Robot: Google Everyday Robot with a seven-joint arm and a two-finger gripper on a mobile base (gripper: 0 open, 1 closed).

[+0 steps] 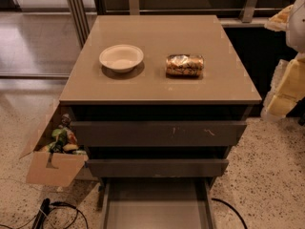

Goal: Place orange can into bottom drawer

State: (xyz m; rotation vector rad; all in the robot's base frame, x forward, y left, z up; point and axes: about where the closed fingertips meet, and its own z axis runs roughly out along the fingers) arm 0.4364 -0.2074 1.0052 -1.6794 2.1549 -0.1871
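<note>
From my station I see the orange can [184, 65] lying on its side on the bench [162, 32], right of the middle of the top and well back from the front edge. A white bowl [121, 57] sits upright to the left of it, near but not touching. The tool [282, 98] hangs at the far right edge of the view, off the side of the bench and well apart from the can; it shows only as a pale yellowish shape, and I cannot tell whether it is apart or together. It holds nothing that I can make out. Below the bench top, the top drawer [157, 133] and the middle drawer [157, 167] show scuffed flat fronts, each a little way out. The bottom drawer [155, 205] is pulled far out toward me, with its flat grey floor bare. To the left of the bench stands an open cardboard box [50, 170] holding colourful packets, and dark cables [64, 213] lie on the speckled floor [271, 175].
</note>
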